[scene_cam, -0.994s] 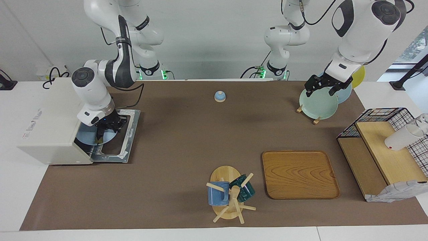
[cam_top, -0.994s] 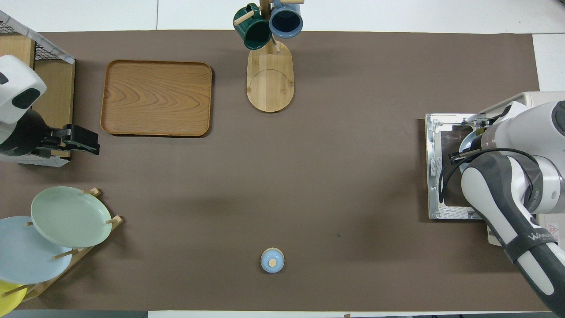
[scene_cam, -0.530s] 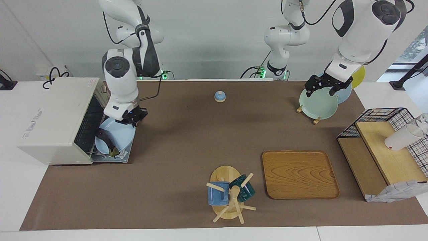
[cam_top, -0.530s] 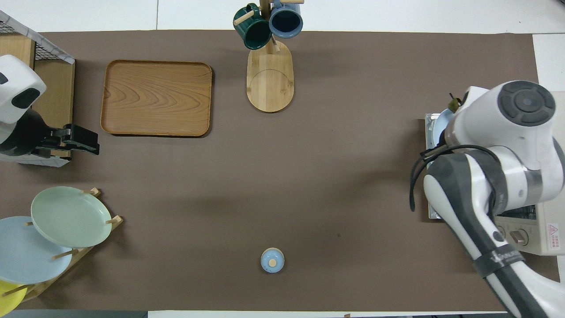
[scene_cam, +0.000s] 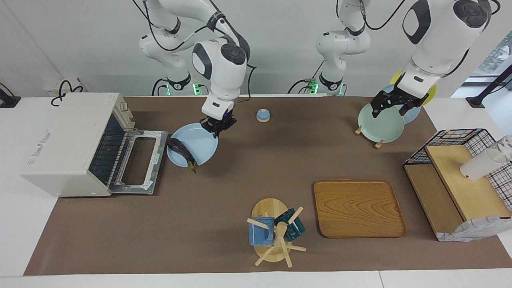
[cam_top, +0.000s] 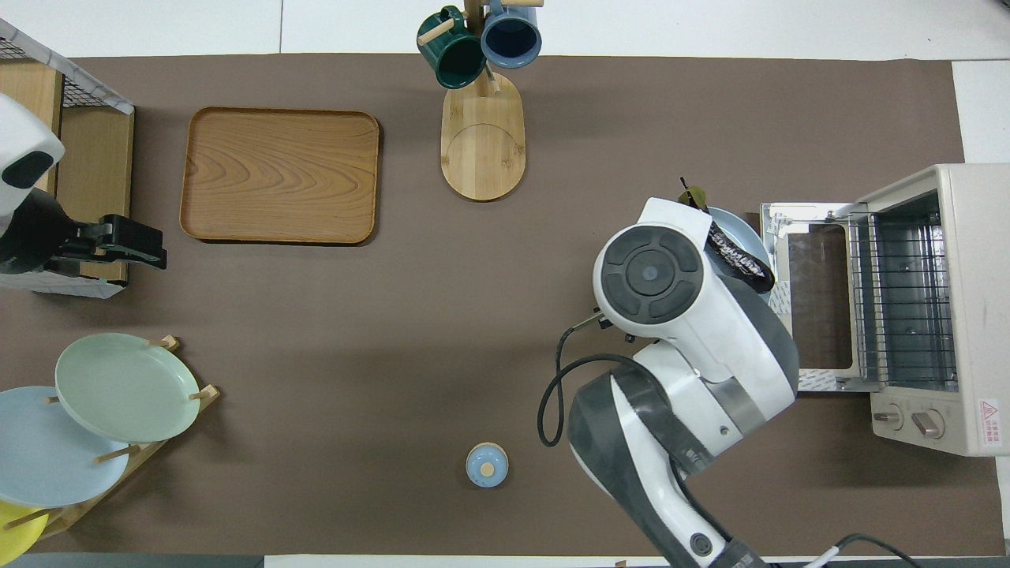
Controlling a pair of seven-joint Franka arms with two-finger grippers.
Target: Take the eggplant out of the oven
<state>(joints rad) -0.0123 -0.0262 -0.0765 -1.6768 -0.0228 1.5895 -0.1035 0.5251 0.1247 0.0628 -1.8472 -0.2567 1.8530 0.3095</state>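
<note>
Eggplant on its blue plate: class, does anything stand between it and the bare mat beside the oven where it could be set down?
Nothing visible does. The right claw, shut on the blue plate's rim, holds it with the eggplant over bare mat, beside the oven's open door. The left claw waits near the wooden shelf.

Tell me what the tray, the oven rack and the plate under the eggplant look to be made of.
Tray: wood or wood veneer, going by the flowing grain, with a smooth satin finish.
Oven rack: bare metal wire, thin parallel silvery bars.
Light blue plate bearing the eggplant: probably glazed ceramic, though it could be melamine; an even colour with a soft sheen. The right gripper holds its rim.
</note>
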